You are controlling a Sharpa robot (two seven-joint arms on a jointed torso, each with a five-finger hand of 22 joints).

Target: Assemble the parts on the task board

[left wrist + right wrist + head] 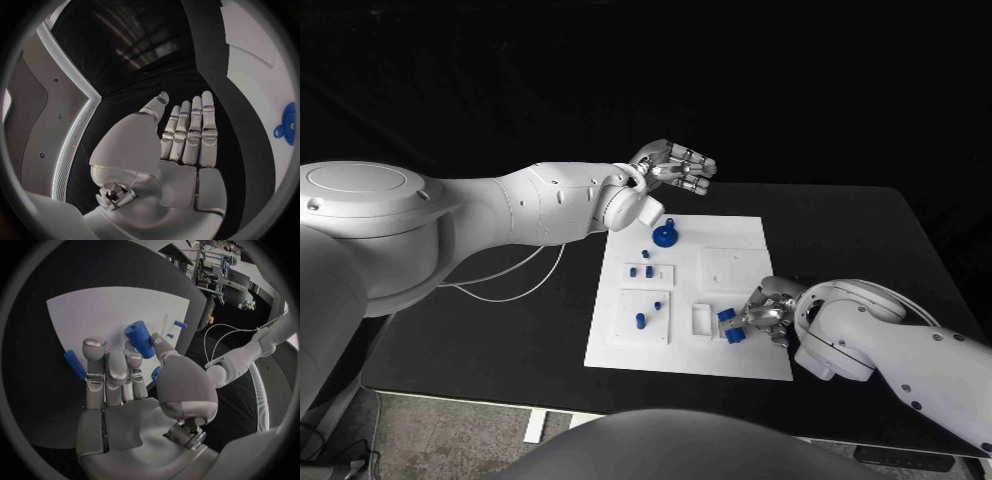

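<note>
**Blue cylinder held at the board's near edge**

Blue cylinder (140, 339) sits pinched between the thumb and fingers of the right hand (769, 312), well above the near right part of the white task board (733, 235), just beside a small recess there. Another blue peg (75, 364) lies on the board close to that hand's fingertips. Farther up the board a round blue part (666, 236) rests near the far edge, and small blue pegs (640, 270) stand in the left-hand blocks. The left hand (672, 168) hovers beyond the far edge, fingers straight and together, holding nothing. The step looks like seating the held cylinder; next it needs aligning upright over its socket before pressing down.
</note>
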